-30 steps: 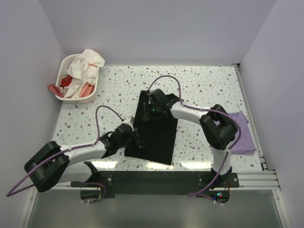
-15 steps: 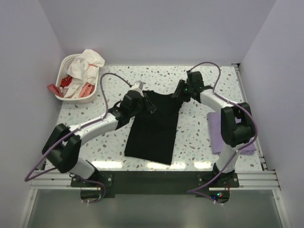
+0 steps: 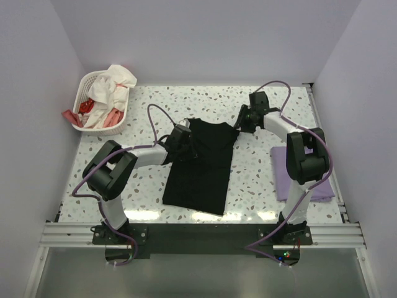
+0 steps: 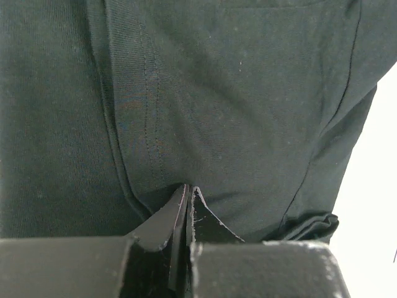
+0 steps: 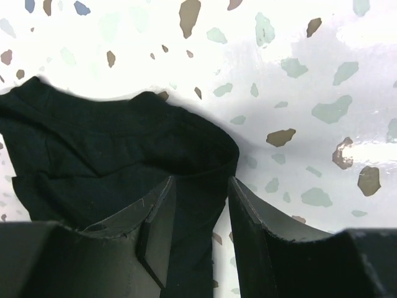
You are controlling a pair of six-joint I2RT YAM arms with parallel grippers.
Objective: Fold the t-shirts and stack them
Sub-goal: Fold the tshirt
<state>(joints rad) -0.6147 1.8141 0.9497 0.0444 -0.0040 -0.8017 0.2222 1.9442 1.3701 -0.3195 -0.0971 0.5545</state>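
Note:
The black t-shirt [image 3: 205, 171] lies flat in the middle of the table, collar at the far end. My left gripper [image 3: 188, 143] is on its upper left part. In the left wrist view its jaws [image 4: 188, 189] are pressed together, tips on a stitched flap of the black cloth [image 4: 248, 112]. My right gripper [image 3: 240, 122] is at the shirt's upper right corner. It is open [image 5: 200, 192], with the black sleeve edge [image 5: 205, 167] between the fingers. The folded lavender t-shirt [image 3: 280, 177] lies at the right, partly hidden by the right arm.
A white laundry basket [image 3: 84, 87] with white and red cloths stands at the far left corner. A metal rail [image 3: 325, 143] runs along the table's right edge. White walls close in the left, far and right sides.
My left gripper has moved from the shirt's left side toward the collar and inward onto the shirt. My right gripper has shifted slightly right at the upper right corner.

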